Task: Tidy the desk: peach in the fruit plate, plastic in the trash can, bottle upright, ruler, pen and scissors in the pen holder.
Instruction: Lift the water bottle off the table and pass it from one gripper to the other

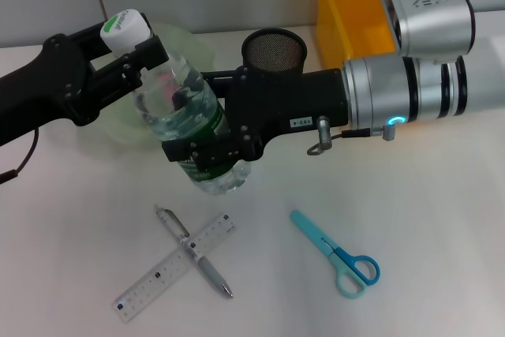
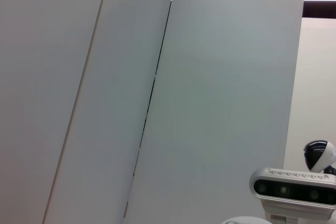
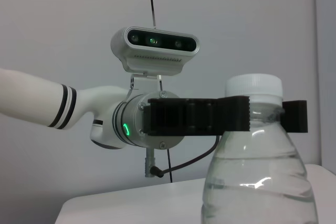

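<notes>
A clear water bottle [image 1: 177, 96] with a white cap and green label stands above the table, held by both arms. My left gripper [image 1: 138, 57] is shut on its neck just under the cap. My right gripper [image 1: 207, 144] is shut on its lower body at the label. The right wrist view shows the bottle [image 3: 257, 182] upright, the left gripper [image 3: 260, 115] clamped at the neck. A clear ruler [image 1: 175, 266] lies near the front with a silver pen [image 1: 193, 252] crossed over it. Blue scissors [image 1: 335, 252] lie to their right. The peach shows pink through the bottle, and the plastic is out of view.
A black mesh pen holder [image 1: 274, 51] stands behind my right gripper. A pale green plate [image 1: 193, 43] lies behind the bottle, mostly hidden. A yellow bin [image 1: 347, 17] sits at the back right. The left wrist view shows wall panels, with a camera and part of a robot at the bottom right.
</notes>
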Tool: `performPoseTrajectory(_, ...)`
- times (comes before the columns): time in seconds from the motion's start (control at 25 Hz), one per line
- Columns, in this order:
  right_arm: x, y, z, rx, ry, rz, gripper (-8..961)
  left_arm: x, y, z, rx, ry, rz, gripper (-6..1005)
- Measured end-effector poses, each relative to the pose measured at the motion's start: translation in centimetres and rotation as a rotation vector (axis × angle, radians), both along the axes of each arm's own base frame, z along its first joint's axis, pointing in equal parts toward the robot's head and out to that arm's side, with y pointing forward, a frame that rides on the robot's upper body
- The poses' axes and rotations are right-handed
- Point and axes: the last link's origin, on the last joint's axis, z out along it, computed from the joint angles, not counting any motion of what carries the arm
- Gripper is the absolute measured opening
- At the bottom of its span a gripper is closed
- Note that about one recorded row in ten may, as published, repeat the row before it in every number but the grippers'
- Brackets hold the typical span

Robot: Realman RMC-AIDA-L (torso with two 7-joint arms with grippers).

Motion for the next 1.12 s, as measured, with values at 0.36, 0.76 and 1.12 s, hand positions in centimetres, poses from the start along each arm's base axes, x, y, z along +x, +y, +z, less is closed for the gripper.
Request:
performPoseTrajectory(0.36,0.1,-0.1,0.0,-0.003,-0.004,-0.002,772,0.0,0.0,0.0,-0.002,-0.003,0.001,447)
performPoseTrajectory(0.76,0.5,-0.1,-0.4,-0.004,-0.019,-0.013,772,0.1,0.0,0.1,-0.002,-0.008,0.000,447)
performPoseTrajectory(1.12,0.6,-0.1,-1.1,-0.001,-0.055,-0.013,772,0.3,0.2,0.3,0.002,-0.026,-0.001,446)
